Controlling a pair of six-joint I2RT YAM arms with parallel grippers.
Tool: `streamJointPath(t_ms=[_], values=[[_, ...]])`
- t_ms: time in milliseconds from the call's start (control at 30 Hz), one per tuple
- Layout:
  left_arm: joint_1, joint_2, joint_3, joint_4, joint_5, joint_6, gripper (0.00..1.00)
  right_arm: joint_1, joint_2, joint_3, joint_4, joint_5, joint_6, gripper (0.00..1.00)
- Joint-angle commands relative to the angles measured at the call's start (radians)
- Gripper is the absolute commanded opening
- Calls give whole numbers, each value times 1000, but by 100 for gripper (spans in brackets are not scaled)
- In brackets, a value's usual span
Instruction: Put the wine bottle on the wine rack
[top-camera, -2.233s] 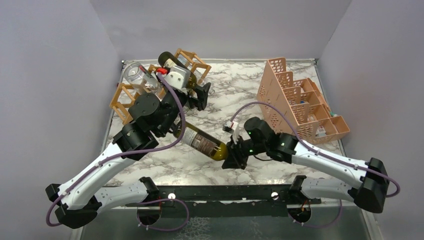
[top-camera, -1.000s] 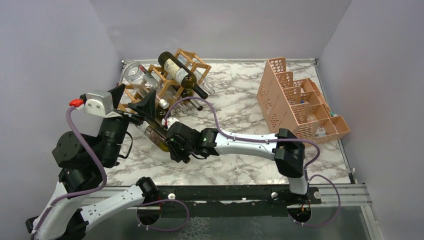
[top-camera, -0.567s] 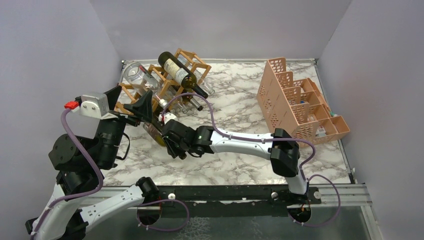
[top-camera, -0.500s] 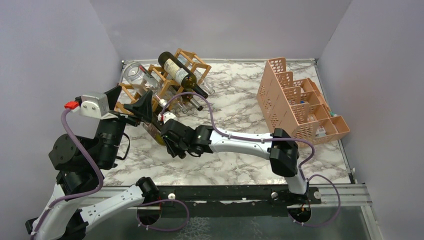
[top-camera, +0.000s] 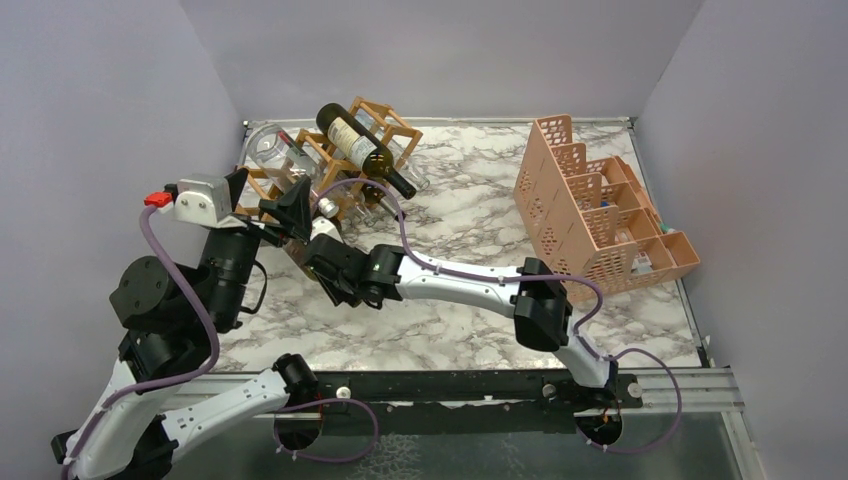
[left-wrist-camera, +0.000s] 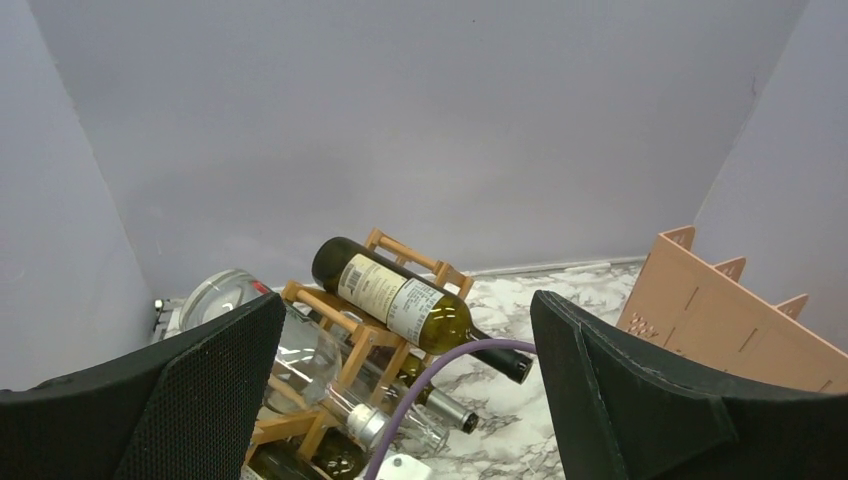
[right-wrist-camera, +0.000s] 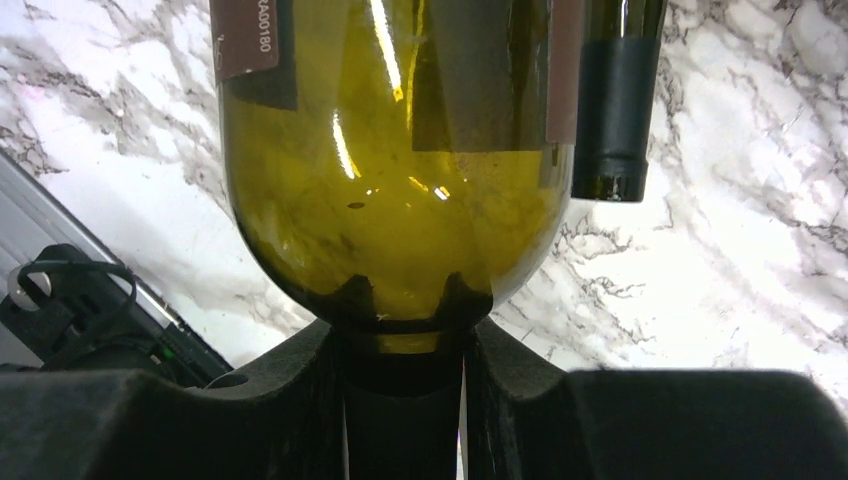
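Note:
The wooden wine rack (top-camera: 335, 165) stands at the far left and also shows in the left wrist view (left-wrist-camera: 365, 345). A dark green labelled bottle (top-camera: 352, 143) lies on its top. My right gripper (top-camera: 325, 268) is shut on the neck of the olive-green wine bottle (right-wrist-camera: 400, 200). The bottle's body (top-camera: 297, 248) points into the foot of the rack, mostly hidden under my left gripper. My left gripper (top-camera: 265, 203) hangs open and empty above the rack's near left corner. Its fingers (left-wrist-camera: 150, 400) frame the rack.
A clear glass bottle (left-wrist-camera: 330, 395) and a silver-capped one (left-wrist-camera: 450, 410) lie in the rack's lower cells. A dark bottle neck (right-wrist-camera: 615, 100) lies beside the held bottle. A pink stepped grid crate (top-camera: 600, 205) stands at the far right. Grey walls close the table in.
My right arm has carried the olive-green bottle from the table's middle left and away, up to the rack's foot. My left gripper has shifted left over the rack and risen a little.

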Motion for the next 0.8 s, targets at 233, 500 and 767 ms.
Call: streamJointPath(t_ms=[233,500,767], values=[[-2,47,25,-23,-21,-12,99,6,109,245,5,112,-89,17],[-1,33,13,-25,-27,-36,99,6,162,285,33,118,-110,25],[-1,19,20,-33,-28,-52,99,6,197,307,97,148,-142,31]])
